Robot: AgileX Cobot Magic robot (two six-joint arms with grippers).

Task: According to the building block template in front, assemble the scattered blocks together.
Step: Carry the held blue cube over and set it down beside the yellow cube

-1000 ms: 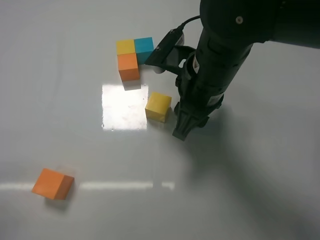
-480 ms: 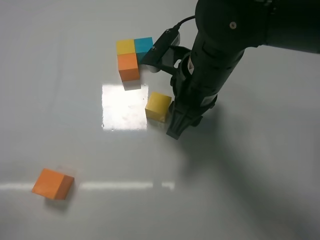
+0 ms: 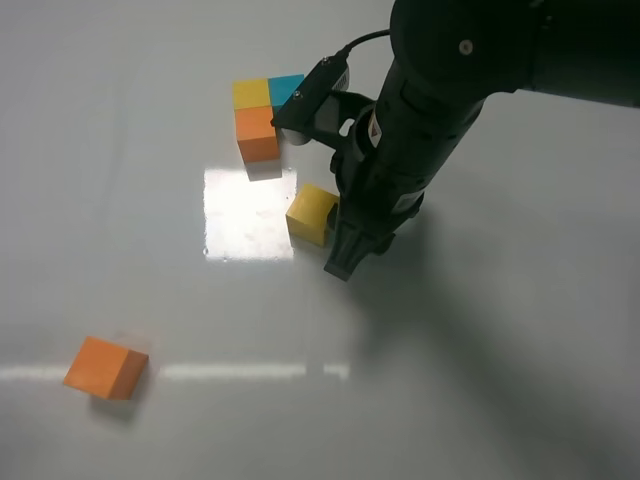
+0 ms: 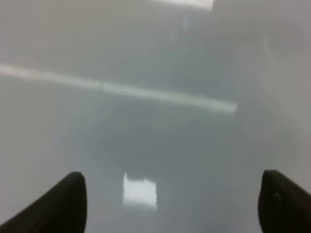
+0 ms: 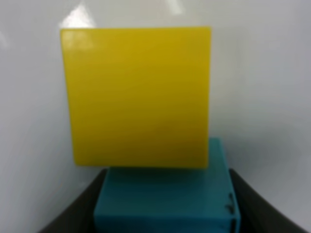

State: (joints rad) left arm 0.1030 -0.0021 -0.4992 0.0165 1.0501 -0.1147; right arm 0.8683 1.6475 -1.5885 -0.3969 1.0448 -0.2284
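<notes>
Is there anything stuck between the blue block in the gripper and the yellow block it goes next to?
No, nothing visible. The right gripper holds the blue block, and in the wrist view it sits right up against the yellow block with no gap showing.

glossy grey table (image 4: 204, 145), blurred pale streak of reflected light (image 4: 160, 94) across it, small bright square glare (image 4: 140, 191), left gripper (image 4: 172, 199) with dark fingertips (image 4: 65, 206) spread wide apart over the surface

No writing, label text, brand name, number or sign can be read in any of the three views; the small pale labels on the dark arm and gripper are too small to read.
</notes>
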